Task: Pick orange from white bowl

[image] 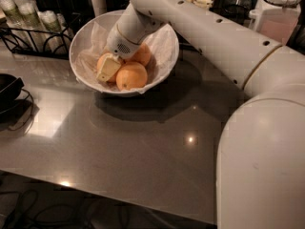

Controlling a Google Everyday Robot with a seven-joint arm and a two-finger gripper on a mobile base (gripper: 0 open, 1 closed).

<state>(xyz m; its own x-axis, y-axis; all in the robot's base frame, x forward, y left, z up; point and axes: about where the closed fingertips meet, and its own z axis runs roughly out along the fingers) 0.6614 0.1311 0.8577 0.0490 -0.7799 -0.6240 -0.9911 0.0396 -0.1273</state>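
Orange (132,75): one of three nested in white bowl (81,42), on crinkled paper (164,39). Probably firm, round, fairly heavy, slick-skinned; grasp across widest girth. Gripper (107,69): inside bowl, against leftmost fruit; hold indeterminate.

Arm (205,30): smooth white shell, rounded tubular links.
Fasteners (217,20): small dark recessed holes in a row along the upper link.
Joint seams (259,63): thin tan rings between links.
Wrist (127,38): white cylinder with a patch of fine perforations.
Gripper (108,67): pale cream, blocky; inside the white bowl (72,61), against the oranges (132,75).
Foreground housing (262,166): bulky, white, domed.
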